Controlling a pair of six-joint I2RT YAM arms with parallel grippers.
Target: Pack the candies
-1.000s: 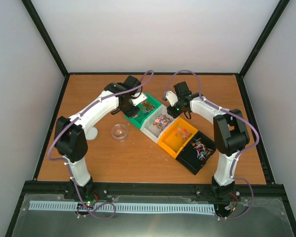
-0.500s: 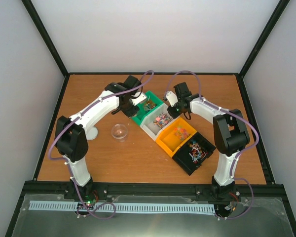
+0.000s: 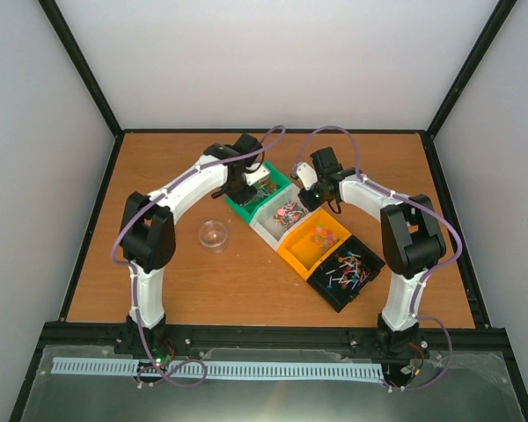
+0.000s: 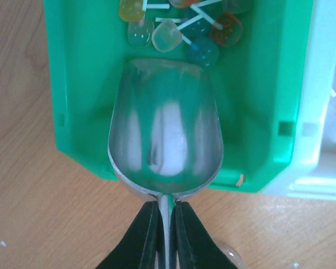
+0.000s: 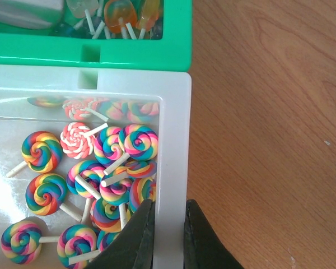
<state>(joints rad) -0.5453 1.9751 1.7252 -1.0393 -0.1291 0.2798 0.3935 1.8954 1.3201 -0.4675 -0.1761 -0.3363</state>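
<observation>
Our left gripper [image 4: 167, 208] is clenched on the thin handle of a metal scoop [image 4: 165, 140]. Its bowl is empty and sits over the near end of the green bin [image 4: 81, 84], with the translucent jelly lollipops [image 4: 169, 35] just past its lip. Our right gripper [image 5: 168, 208] pinches the side wall of the white bin [image 5: 176, 112], one finger inside and one outside, beside a heap of rainbow swirl lollipops [image 5: 115, 162]. The small clear jar [image 3: 213, 234] stands apart on the table [image 3: 246, 281] and looks empty. We judge packing barely begun: every candy we see lies in a bin, the orange bin [image 3: 290, 250] and black bin [image 3: 328, 295] included, and no scoopful is loaded yet.
</observation>
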